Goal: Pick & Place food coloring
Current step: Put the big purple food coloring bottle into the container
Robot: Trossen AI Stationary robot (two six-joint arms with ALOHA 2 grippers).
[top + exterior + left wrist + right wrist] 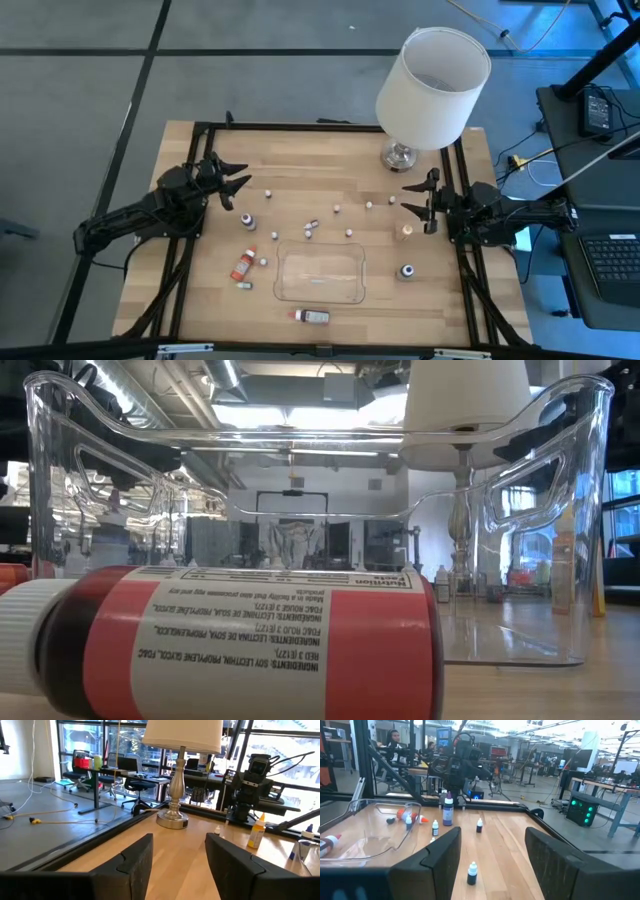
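The left arm lies along the bench's [330,195] left edge, its gripper [240,190] raised near the far left corner, fingers [135,865] spread and holding nothing. The right arm reaches in from the right edge; its gripper [425,201] is also spread and empty, just beside a small tan bottle [404,231].

The food coloring [244,264] is scattered over the bench: an orange bottle lies left of the clear tray [320,275], a red one [311,316] lies at the tray's near edge, a dark upright bottle [248,221] stands close below the left gripper, and another dark one [407,271] stands right of the tray. Several tiny white-capped bottles dot the middle of the bench; their colours are hard to tell from above.

A lamp [432,75] with a white shade stands at the far right, close behind the right gripper.

In the low view the red bottle fills the foreground; its upside-down label lists ingredients, reading roughly "SOY LECITHIN, PROPYLENE GLYCOL, FD&C RED 3."
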